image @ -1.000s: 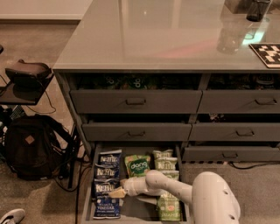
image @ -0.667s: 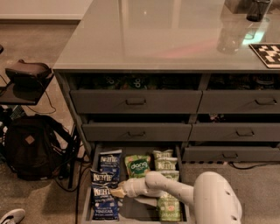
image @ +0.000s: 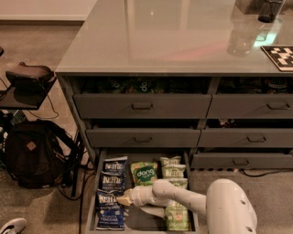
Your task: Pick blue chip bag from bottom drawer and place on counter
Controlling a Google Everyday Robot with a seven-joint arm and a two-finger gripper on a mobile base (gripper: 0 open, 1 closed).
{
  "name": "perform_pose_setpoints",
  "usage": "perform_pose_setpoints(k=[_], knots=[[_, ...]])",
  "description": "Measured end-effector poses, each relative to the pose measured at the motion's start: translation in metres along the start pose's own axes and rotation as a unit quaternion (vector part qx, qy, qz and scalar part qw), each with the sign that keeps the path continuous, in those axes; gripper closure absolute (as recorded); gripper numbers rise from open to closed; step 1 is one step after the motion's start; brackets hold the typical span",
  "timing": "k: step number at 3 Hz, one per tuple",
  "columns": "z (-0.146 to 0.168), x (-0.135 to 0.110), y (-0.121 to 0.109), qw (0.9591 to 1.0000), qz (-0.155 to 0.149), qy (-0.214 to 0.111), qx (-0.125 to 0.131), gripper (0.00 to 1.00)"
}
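Note:
The bottom drawer [image: 90,201] is pulled open at the lower middle, with snack bags in three columns. Several navy blue Kettle chip bags lie in its left column; the one nearest my gripper is the blue chip bag [image: 107,200]. My gripper [image: 122,199] reaches in from the right on the white arm, and its tip touches that bag's right edge. A green "dang" bag [image: 143,172] lies in the middle column and green Kettle bags [image: 174,172] in the right one. The glossy grey counter [image: 165,41] tops the cabinet.
Taller grey drawers with bar handles [image: 142,106] stand above the open drawer. A black backpack [image: 32,153] and a stand with a device [image: 28,75] sit on the floor to the left. A clear cup [image: 240,36], a dark cup [image: 270,9] and a checkered marker [image: 279,57] are on the counter.
My gripper has barely moved beside the blue bags in the left column. The blue bags have shifted a little.

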State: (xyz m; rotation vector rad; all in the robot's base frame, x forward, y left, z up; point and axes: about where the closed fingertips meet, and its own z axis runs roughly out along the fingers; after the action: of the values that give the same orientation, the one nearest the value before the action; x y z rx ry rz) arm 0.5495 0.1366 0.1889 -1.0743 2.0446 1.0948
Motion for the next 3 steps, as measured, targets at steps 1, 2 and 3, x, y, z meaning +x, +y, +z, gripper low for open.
perform_pose_setpoints(k=[1, 2, 3], knots=[[-0.006, -0.010, 0.002, 1.0000, 0.000, -0.001, -0.006, 1.00], [-0.038, -0.047, 0.011, 0.9998, -0.020, -0.002, 0.002, 1.00], [-0.087, -0.094, 0.049, 0.9984, -0.056, 0.008, -0.004, 1.00]])
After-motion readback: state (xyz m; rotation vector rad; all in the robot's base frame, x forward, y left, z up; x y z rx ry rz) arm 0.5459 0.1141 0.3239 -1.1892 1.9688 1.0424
